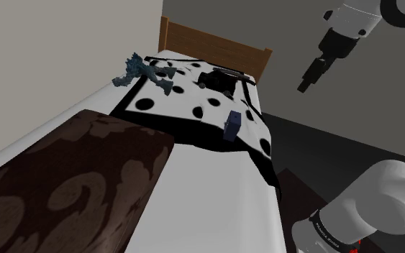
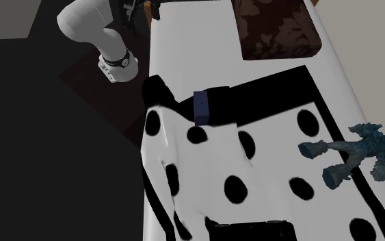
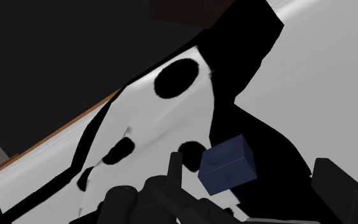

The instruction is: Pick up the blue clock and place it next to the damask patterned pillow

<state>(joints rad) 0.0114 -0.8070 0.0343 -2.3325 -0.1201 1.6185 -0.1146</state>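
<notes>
The blue clock [image 1: 232, 123] stood mid-frame at the edge of the spotted blanket [image 1: 186, 97], a bluish figurine [image 1: 139, 70] upper left, the dark patterned pillow [image 1: 71, 180] cut off lower left. The gripper [image 1: 306, 86] hung upper right, jaws seemingly apart.

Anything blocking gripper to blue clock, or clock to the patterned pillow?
Nothing visible. The gripper hangs in open air beside the bed, above the clock. Between clock and brown pillow lie just the spotted blanket and white sheet.
</notes>
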